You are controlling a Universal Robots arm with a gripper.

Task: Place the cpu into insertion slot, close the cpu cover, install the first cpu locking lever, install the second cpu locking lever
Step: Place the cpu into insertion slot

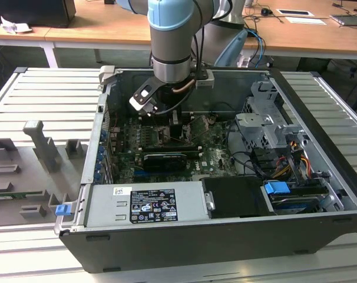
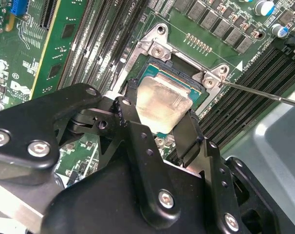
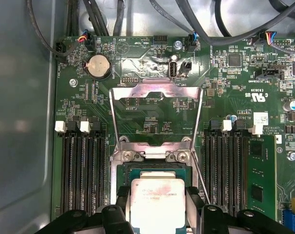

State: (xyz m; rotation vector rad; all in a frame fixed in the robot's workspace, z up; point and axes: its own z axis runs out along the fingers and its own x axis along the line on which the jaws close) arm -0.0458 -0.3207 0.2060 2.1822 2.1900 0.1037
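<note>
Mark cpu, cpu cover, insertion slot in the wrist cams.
cpu [image 3: 157, 207]: first wrist view, middle of its silvery face.
cpu cover [image 3: 156, 89]: first wrist view, bar of the open frame opposite its hinge.
insertion slot [image 2: 176, 66]: second wrist view, dark frame edge beside the cpu.

Three cameras, one open black computer case [image 1: 225, 247].
Exterior view looks down; both wrist views, seemingly close, share the silvery square cpu [image 2: 162, 100] [image 3: 155, 202].
</note>
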